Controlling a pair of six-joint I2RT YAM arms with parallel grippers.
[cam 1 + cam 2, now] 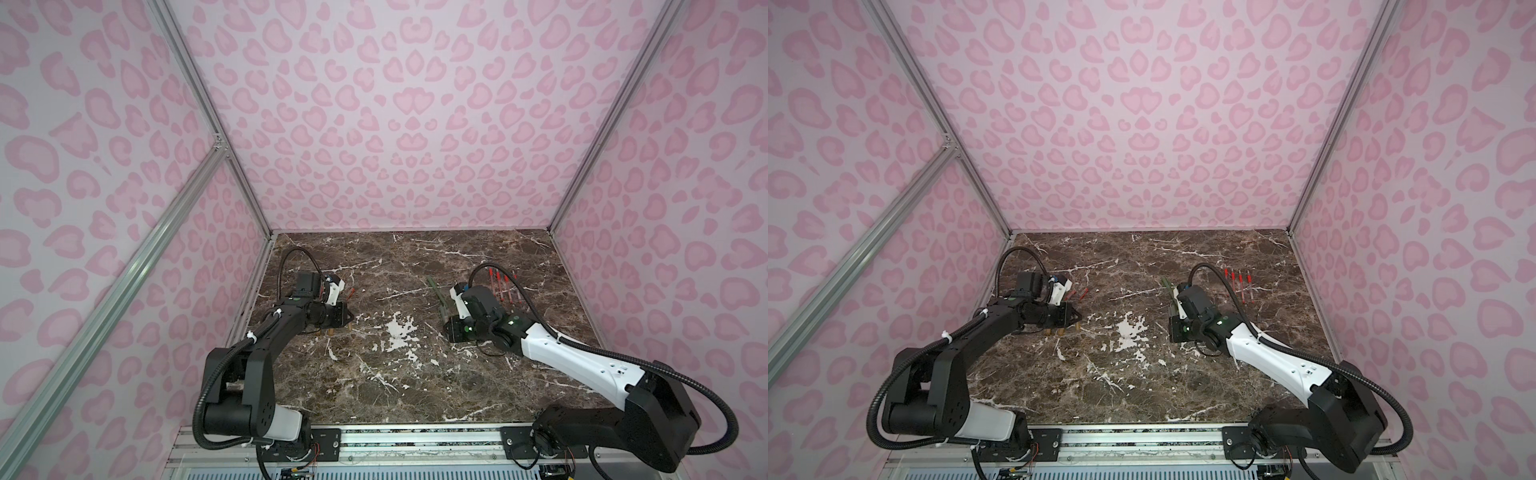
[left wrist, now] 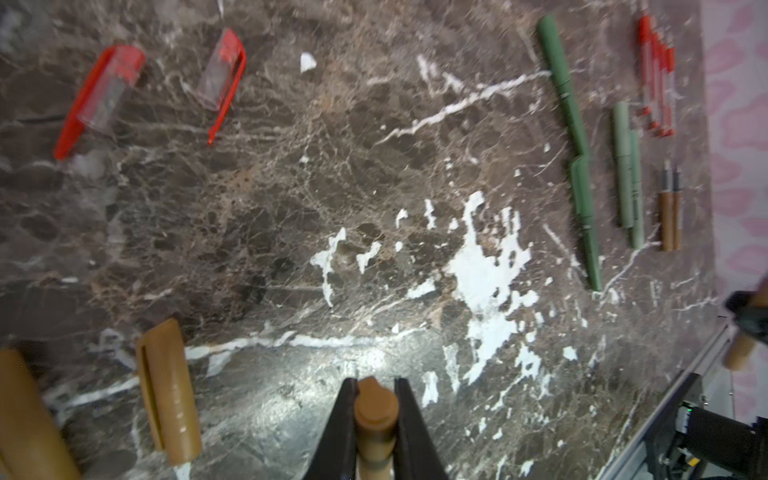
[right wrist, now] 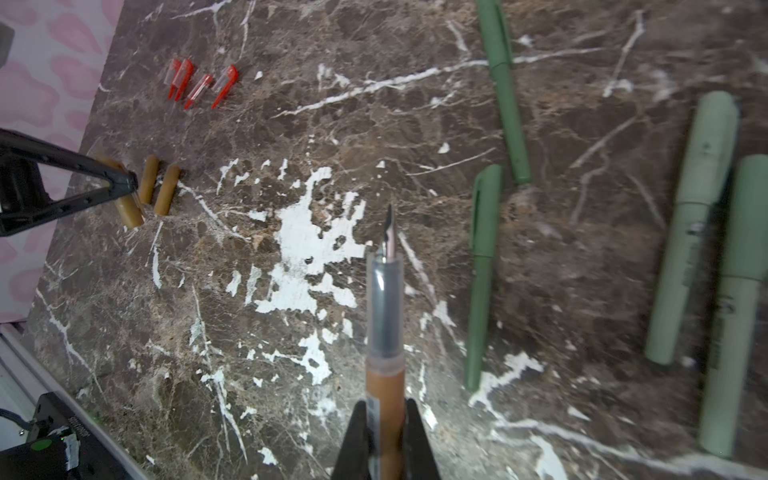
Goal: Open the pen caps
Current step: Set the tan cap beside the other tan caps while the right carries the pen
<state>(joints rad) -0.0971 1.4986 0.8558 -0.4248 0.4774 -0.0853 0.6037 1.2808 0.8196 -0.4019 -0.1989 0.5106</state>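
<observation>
The left claw (image 2: 376, 386) is clenched on a tan cap (image 2: 376, 419) at 9 o'clock on the surface (image 1: 415, 374). The right claw (image 3: 386, 409) grips a brown pen (image 3: 384, 374) just past the middle toward 3 o'clock. Its nib (image 3: 389, 232) is bare, so this cap is off.

What could go wrong? Other tan caps (image 3: 167, 189) lie right beside the left claw. If the held cap drops on them, it may bump them, and round caps can roll. The wall (image 1: 232, 291) is near at 9 o'clock, so a swing that way may hit it. The nib is thin. If it dips to the surface, it may bend or scratch. A lot of the pen sticks out past the claw, so it may tip. Green pens (image 3: 505, 104) lie close to the right claw at 12 o'clock, and a wide turn may knock them.

Red caps (image 2: 102, 97) sit at 10 o'clock. The middle and all of 6 o'clock, down to the rail (image 1: 415, 436), are bare. That looks like the safe room to move in.
</observation>
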